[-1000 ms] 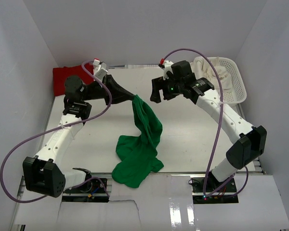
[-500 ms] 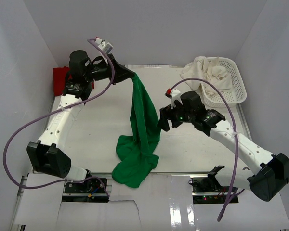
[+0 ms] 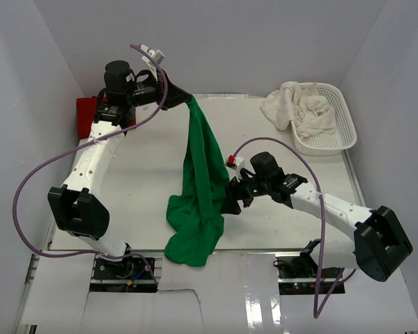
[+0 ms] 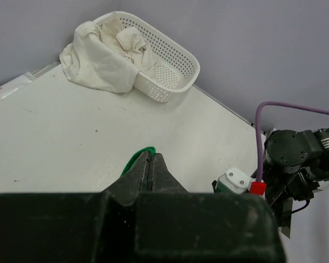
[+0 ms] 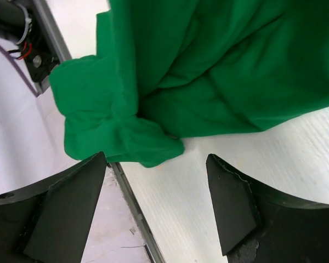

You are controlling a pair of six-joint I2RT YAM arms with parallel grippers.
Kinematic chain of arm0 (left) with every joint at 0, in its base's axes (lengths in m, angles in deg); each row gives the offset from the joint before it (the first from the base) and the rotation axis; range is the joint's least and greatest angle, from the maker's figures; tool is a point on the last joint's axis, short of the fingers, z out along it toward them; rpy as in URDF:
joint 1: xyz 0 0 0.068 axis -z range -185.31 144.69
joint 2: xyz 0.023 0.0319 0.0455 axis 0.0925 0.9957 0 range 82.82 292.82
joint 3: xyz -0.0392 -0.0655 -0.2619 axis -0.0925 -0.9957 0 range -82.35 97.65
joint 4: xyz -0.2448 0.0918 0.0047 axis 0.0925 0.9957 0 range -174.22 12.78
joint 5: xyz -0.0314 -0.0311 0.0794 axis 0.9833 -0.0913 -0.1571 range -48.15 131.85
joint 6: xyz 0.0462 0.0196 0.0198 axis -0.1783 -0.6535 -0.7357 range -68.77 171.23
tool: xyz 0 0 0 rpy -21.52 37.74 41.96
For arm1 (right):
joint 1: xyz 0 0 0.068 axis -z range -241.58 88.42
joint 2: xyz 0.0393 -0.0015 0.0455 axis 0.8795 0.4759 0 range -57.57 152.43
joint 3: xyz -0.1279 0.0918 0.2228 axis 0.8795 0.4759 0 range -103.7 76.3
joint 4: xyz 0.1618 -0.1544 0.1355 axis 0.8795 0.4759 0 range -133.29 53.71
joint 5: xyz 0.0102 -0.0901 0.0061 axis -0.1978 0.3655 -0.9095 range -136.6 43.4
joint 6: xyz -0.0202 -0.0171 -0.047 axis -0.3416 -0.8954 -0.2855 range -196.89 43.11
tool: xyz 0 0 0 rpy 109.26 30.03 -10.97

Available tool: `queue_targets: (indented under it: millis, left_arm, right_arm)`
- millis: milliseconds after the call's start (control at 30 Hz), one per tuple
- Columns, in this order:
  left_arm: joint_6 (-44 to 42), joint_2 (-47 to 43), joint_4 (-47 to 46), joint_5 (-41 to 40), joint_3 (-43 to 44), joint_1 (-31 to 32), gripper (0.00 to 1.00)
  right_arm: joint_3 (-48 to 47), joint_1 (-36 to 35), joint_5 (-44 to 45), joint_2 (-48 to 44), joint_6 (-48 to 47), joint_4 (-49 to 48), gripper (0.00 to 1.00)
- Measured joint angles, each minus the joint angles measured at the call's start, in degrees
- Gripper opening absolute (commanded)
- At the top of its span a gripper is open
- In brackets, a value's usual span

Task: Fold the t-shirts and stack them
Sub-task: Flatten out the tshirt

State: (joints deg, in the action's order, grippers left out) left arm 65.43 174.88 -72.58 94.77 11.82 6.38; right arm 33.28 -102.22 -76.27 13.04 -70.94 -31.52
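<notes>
Green shirt hangs from clamped left gripper; right gripper gapes beside shirt's lower folds; best pinch single hem corner.

For me, the green t-shirt hangs like a curtain from the left gripper down the table's middle, bunched at the near edge. There is bare room left of it, up to the left arm. Far right, the basket of cream t-shirts blocks the way. A red t-shirt fills the far left corner.
</notes>
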Motion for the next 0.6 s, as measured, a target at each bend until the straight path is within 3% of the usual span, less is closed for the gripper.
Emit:
queue_targets:
  millis: [600]
  left_arm:
    - [-0.2, 0.0, 0.4, 1.1, 0.8, -0.3, 0.00]
  right_arm:
    - [2.4, -2.2, -13.0, 12.6, -6.8, -14.1, 0.76]
